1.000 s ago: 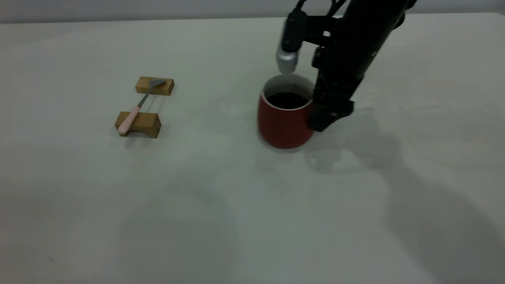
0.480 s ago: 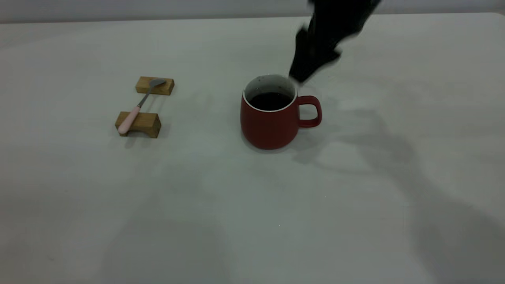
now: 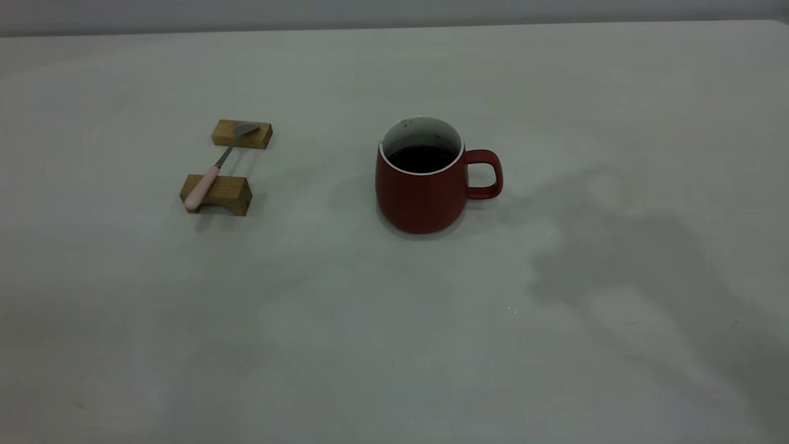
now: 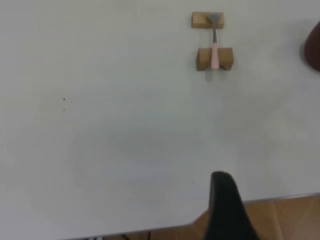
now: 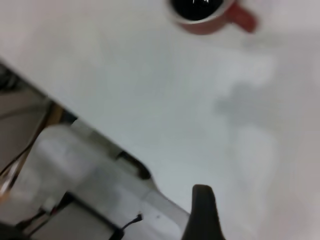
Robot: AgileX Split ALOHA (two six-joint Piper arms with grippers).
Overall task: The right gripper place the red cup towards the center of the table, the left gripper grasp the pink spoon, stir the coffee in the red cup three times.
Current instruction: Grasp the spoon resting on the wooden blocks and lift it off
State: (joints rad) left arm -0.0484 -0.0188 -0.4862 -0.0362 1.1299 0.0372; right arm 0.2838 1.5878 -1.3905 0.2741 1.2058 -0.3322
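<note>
Standing freed near the table's centre, the red cup is waiting — right gripper withdrawn (jaws unreadable); pink spoon next.

2 wooden blocks lie on the left: far block flat and rectangular, near block with an arched underside. Brown floor shows beyond the edge.

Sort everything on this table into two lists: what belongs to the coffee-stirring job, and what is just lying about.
Belongs to the job:
- red cup, standing upright on the table
- coffee inside it
- pink spoon, untouched

Just there:
- two wooden blocks, which the spoon lies across; they only prop it up

Neither gripper is near these things.
</note>
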